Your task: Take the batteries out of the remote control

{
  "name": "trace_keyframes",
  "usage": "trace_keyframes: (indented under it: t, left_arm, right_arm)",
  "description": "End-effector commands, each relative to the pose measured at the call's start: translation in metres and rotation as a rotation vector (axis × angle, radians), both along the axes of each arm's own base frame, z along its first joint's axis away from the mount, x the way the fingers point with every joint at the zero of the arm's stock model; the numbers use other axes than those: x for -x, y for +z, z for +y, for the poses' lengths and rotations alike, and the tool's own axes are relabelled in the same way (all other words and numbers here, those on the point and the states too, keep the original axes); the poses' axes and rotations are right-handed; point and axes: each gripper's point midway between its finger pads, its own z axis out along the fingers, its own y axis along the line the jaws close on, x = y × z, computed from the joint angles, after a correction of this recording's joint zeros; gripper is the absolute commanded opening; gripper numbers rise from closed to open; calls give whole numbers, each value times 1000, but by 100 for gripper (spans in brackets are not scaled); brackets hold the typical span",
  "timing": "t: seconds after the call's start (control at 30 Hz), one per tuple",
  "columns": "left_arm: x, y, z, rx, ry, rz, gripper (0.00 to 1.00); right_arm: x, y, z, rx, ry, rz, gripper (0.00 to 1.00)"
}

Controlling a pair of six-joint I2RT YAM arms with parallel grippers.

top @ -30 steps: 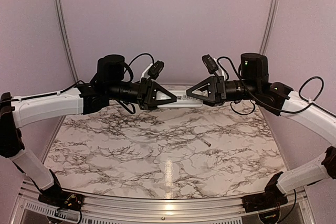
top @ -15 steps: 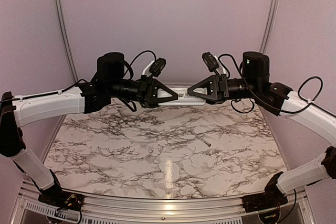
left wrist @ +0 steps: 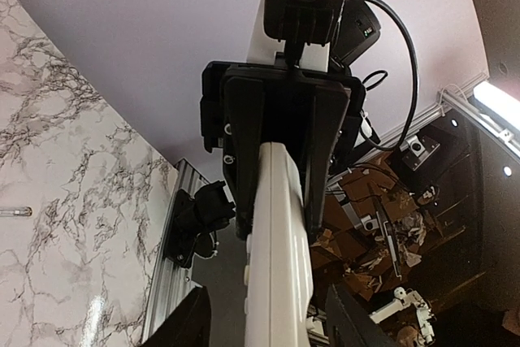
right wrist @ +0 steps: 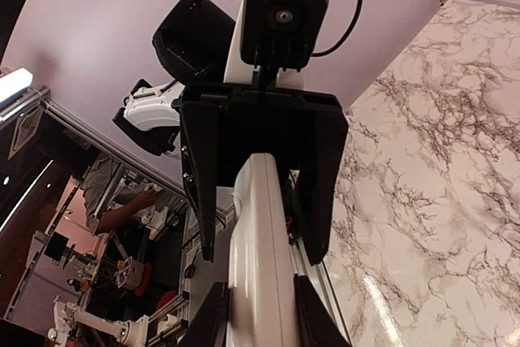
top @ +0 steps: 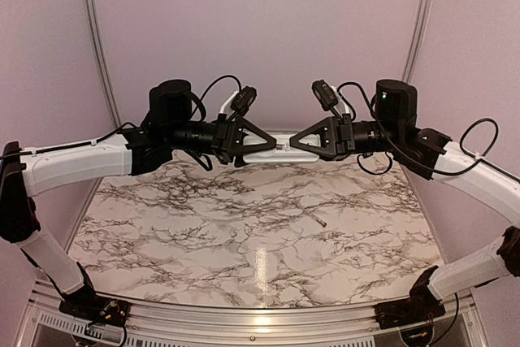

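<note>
- Hanging in mid-air at 12 o'clock over the marble table [top: 244,266], the remote control [left wrist: 276,266] is bridged end to end between the two arms.
- The right gripper [top: 294,144] is seen clamped on its end of the bar. In the right wrist view its fingers [right wrist: 213,314] are pressed against both sides of the white plastic.
- The left gripper [top: 266,147] is seen with its jaws apart. Gaps show on either side of the remote control, so nothing is gripped there.
- Only one battery can be made out in any view. The open recess is shown only in part, so it cannot be told whether the other is inside.
- The loose battery is spotted at about 3 o'clock from the table's middle, well apart from both arms.
- Progress is judged midway: one battery is seen unloaded, and at most lifting out the other is taken to remain.
</note>
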Motion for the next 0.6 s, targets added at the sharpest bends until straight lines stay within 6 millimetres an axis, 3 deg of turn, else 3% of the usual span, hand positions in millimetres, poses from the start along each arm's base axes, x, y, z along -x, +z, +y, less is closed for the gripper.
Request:
trace_keyframes:
  t: [0.0,0.23,0.57]
  left_arm:
    - [-12,12,5,29,67,-19,63]
    - [-8,11,12,27,68,-13,49]
    - [-6,16,16,37,73,-22,38]
  right_arm:
    - [2,17,0,-42,-1,-58,0]
    - [-1,34,-3,-88,-38,-98,0]
    - [-6,32,-2,-78,-60,-79,0]
